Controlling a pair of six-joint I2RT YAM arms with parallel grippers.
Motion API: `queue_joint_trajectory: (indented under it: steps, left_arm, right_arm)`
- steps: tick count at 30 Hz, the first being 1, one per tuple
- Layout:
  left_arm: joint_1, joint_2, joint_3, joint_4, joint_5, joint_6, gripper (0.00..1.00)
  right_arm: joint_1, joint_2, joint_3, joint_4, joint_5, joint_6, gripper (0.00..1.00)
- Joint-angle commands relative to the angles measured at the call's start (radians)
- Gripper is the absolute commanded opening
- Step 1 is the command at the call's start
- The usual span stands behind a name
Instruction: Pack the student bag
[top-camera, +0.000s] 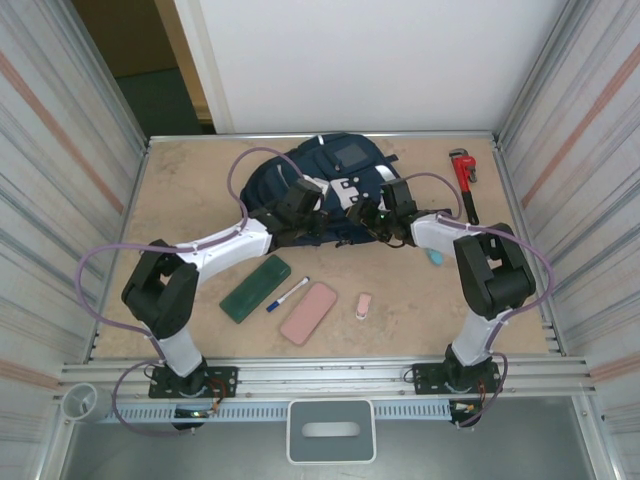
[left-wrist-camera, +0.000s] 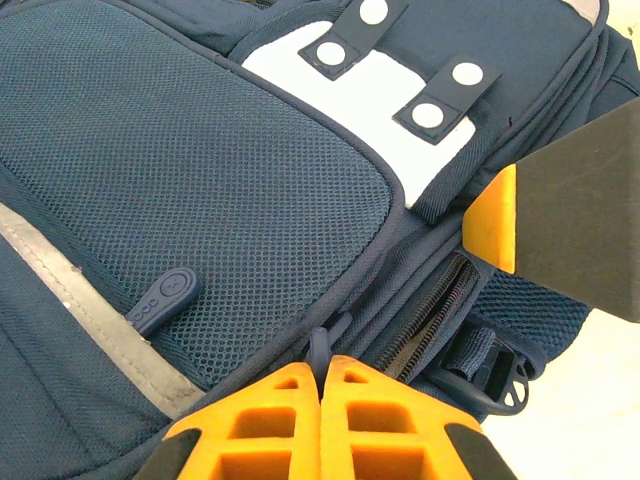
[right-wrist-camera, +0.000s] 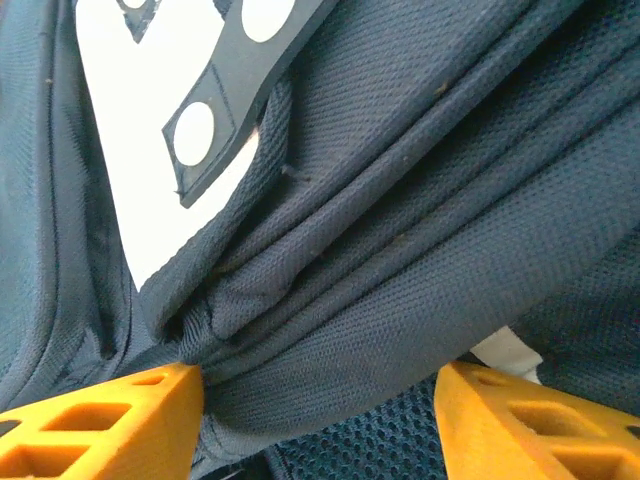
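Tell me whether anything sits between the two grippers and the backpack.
Nothing visible does. The left gripper is shut right at the backpack by its zipper, and the right gripper is open around a fold of its fabric.

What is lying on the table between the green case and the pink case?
A pen with a white barrel and blue cap lies at a slant between the green case and the pink case, seen from the top camera.

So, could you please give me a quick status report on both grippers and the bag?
Left gripper shut on zipper pull. Right gripper open around fold of large navy-blue fabric backpack. Green case, marker, pink case unpacked.
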Motion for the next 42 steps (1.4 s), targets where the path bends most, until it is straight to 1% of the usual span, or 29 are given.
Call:
queue_joint_trajectory:
  steps: [1, 4, 6, 9, 12, 16, 20, 22, 24, 27, 29, 32, 35, 38, 42]
  left_arm:
    - [-0.017, -0.027, 0.004, 0.058, 0.019, 0.002, 0.00]
    - [-0.018, -0.038, -0.017, 0.050, -0.015, 0.032, 0.00]
    - [-0.016, -0.050, -0.031, 0.053, -0.051, 0.066, 0.00]
    - [-0.001, -0.062, -0.047, 0.048, -0.103, 0.117, 0.00]
    - [0.023, -0.080, -0.061, 0.034, -0.153, 0.149, 0.00]
    - [0.073, -0.109, -0.088, 0.038, -0.178, 0.166, 0.00]
    - [0.121, -0.112, -0.093, 0.035, -0.202, 0.180, 0.00]
    - [0.131, -0.116, -0.091, 0.029, -0.192, 0.182, 0.00]
    - [0.124, -0.130, -0.089, 0.033, -0.140, 0.167, 0.00]
    - [0.097, -0.148, -0.092, 0.061, -0.036, 0.110, 0.00]
    - [0.076, -0.151, -0.083, 0.084, 0.025, 0.073, 0.00]
    - [0.036, -0.130, -0.038, 0.085, 0.059, 0.052, 0.00]
    - [0.000, -0.091, 0.012, 0.078, 0.085, 0.041, 0.00]
    - [-0.027, -0.053, 0.045, 0.084, 0.110, 0.028, 0.00]
    - [-0.041, -0.011, 0.079, 0.086, 0.120, 0.028, 0.00]
  right_arm:
    - [-0.006, 0.037, 0.020, 0.021, 0.068, 0.012, 0.48]
    - [-0.026, 0.020, 0.010, 0.022, 0.096, -0.020, 0.22]
    - [-0.042, 0.005, 0.003, 0.020, 0.106, -0.041, 0.12]
    - [-0.072, -0.021, -0.004, 0.017, 0.088, -0.076, 0.04]
    - [-0.101, -0.051, -0.017, 0.022, 0.046, -0.120, 0.00]
    - [-0.134, -0.080, -0.023, 0.012, -0.008, -0.178, 0.00]
    - [-0.167, -0.074, 0.019, -0.040, -0.097, -0.249, 0.00]
    - [-0.182, -0.053, 0.062, -0.086, -0.145, -0.283, 0.00]
    - [-0.192, -0.010, 0.123, -0.131, -0.215, -0.301, 0.00]
    - [-0.188, 0.050, 0.199, -0.129, -0.305, -0.267, 0.04]
    - [-0.175, 0.080, 0.252, -0.138, -0.332, -0.249, 0.07]
    - [-0.161, 0.110, 0.348, -0.244, -0.307, -0.280, 0.13]
    - [-0.171, 0.091, 0.387, -0.370, -0.207, -0.346, 0.25]
    - [-0.186, 0.005, 0.311, -0.395, -0.120, -0.373, 0.36]
    - [-0.166, -0.136, 0.139, -0.340, -0.111, -0.337, 0.51]
